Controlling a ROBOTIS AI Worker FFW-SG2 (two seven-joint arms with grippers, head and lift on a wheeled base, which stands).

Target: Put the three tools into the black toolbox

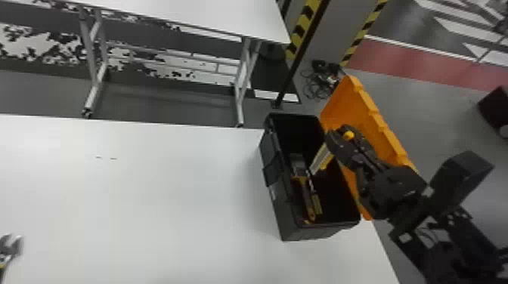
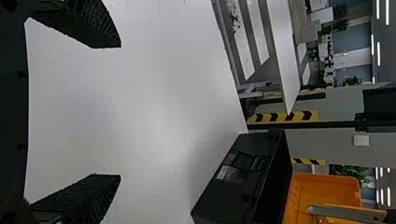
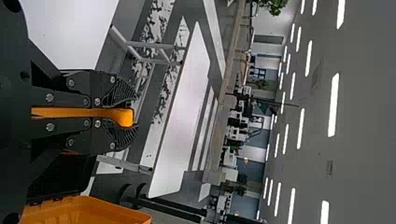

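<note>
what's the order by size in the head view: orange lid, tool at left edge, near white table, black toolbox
1. Near white table
2. Black toolbox
3. Orange lid
4. Tool at left edge, partly cut off

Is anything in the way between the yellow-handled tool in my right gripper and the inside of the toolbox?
Nothing visible above the opening: the toolbox has its orange lid swung open on the right. Inside, though, other tools lie beside where the held tool's blade points, so it might touch them.

Right arm point(image 1: 398, 185) in from the lower right, right gripper point(image 1: 339, 139) clamped tight — left gripper point(image 2: 119, 111) with fingers wide apart.
</note>
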